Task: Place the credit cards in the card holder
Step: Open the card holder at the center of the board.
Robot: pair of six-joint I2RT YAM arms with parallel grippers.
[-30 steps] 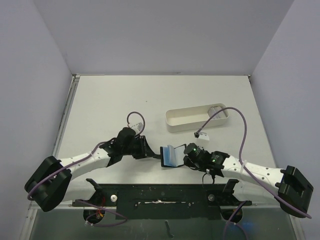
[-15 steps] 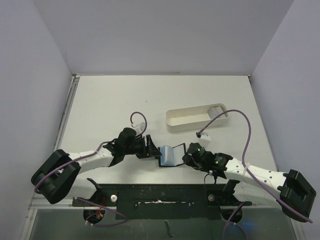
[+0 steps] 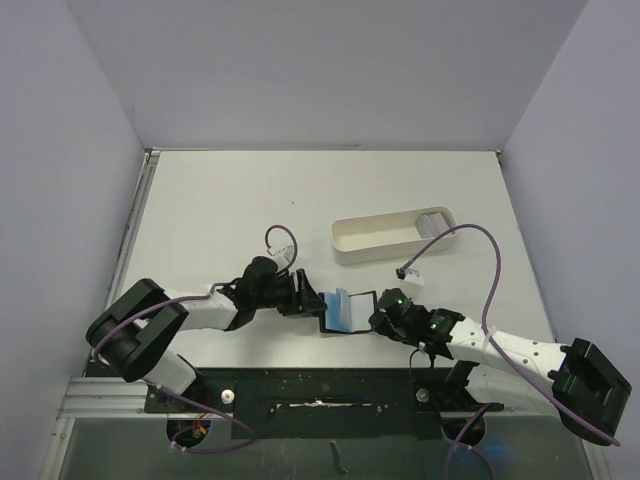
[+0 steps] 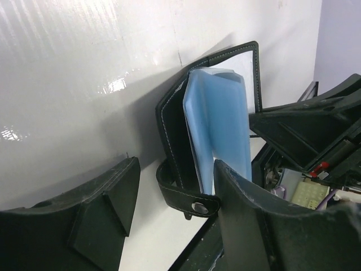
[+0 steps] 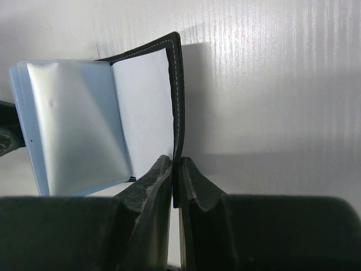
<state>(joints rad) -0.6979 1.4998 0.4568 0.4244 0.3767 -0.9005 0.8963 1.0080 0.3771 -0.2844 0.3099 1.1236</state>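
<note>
The card holder (image 3: 343, 308) stands open near the table's front edge, a black case with bluish pockets (image 4: 220, 124) fanned out. My right gripper (image 3: 377, 316) is shut on its right black cover, and the wrist view shows that cover (image 5: 174, 96) pinched between the fingertips of this gripper (image 5: 175, 167). My left gripper (image 4: 176, 212) is open at the holder's left side, and the snap tab (image 4: 192, 204) lies between its fingers, apart from the left one. In the top view this gripper (image 3: 310, 300) sits just left of the case. A pale grey credit card (image 3: 432, 221) lies in the tray's right end.
A long white oval tray (image 3: 375, 240) sits behind the holder, right of centre. Purple cables loop over both arms. The black mounting rail (image 3: 320, 385) runs along the near edge just below the holder.
My left gripper has opened from nearly shut and let go of the holder's left side. Its arm has swung in closer. The right gripper keeps its grip.
</note>
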